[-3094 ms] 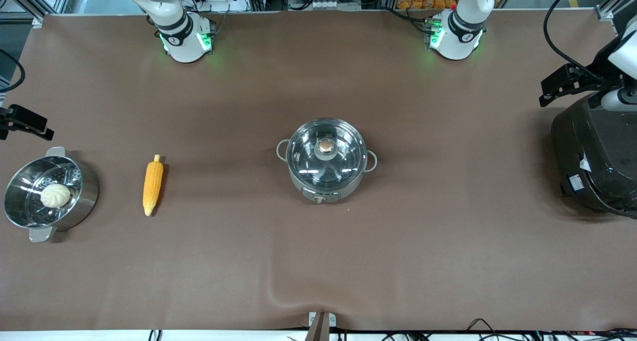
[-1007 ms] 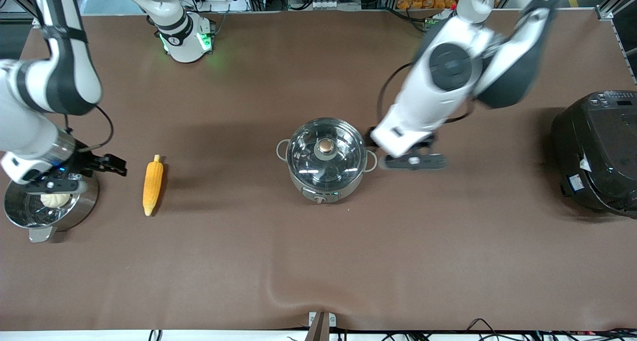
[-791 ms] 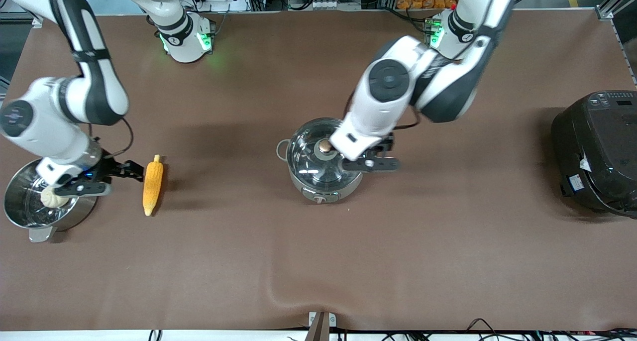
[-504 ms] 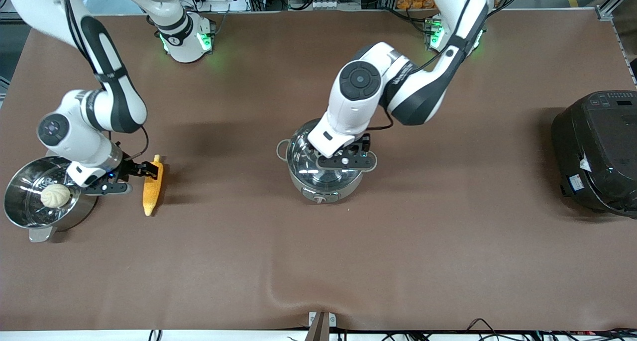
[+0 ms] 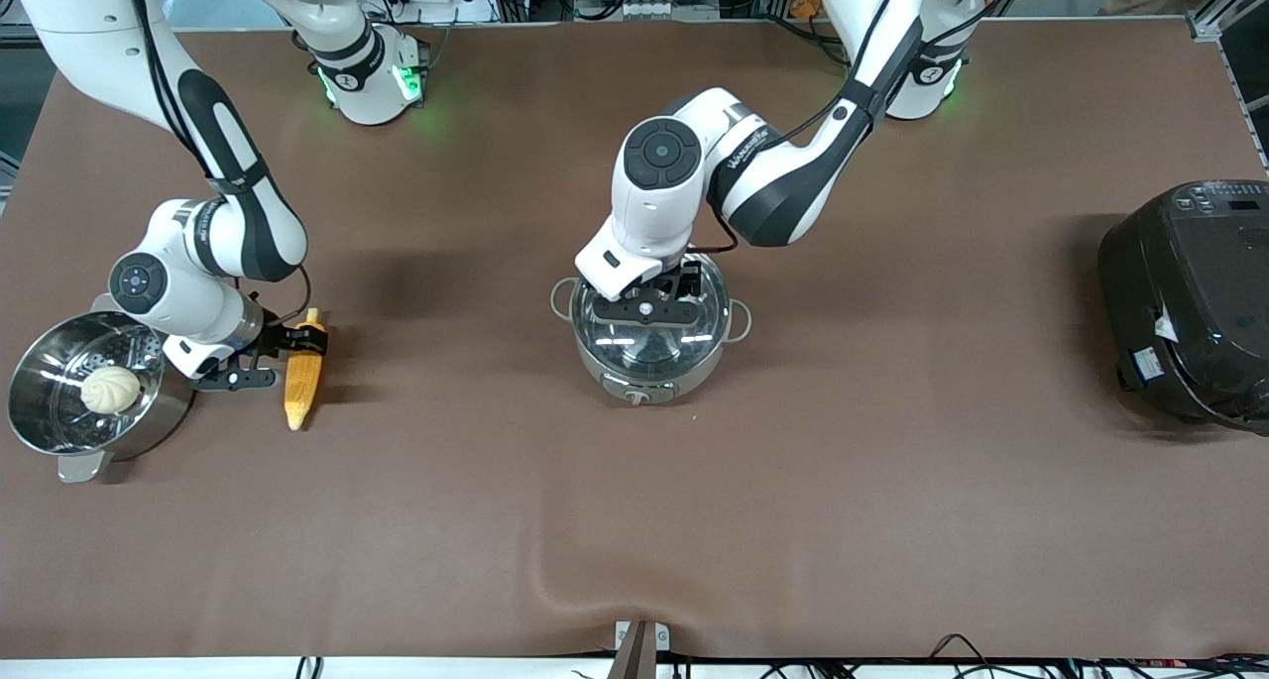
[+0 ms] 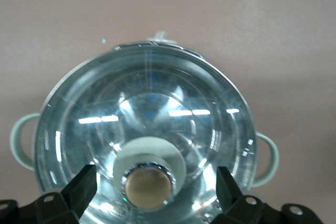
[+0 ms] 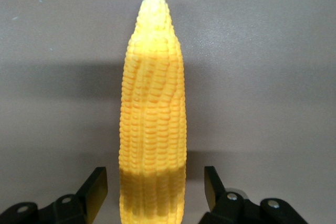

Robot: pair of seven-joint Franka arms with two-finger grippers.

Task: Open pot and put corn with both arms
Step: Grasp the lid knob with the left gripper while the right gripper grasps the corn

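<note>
From here I see the steamer pot (image 5: pixel 94 392) with its bun (image 5: pixel 110 389) at the right arm's end, well away from the pot (image 5: pixel 649 332). The corn (image 5: pixel 303 377) lies between steamer and pot, unmoved. The right gripper (image 5: pixel 297 340) has come down over the cob's blunt end, fingers (image 7: pixel 94 190) spread either side. The left gripper (image 5: pixel 654 297) has dropped onto the pot's glass lid (image 6: pixel 147 135), fingers (image 6: pixel 79 192) spread around its knob (image 6: pixel 148 184), not yet pinching.

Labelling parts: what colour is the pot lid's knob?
Copper-coloured knob on a pale collar, clearest in the left wrist view.
</note>
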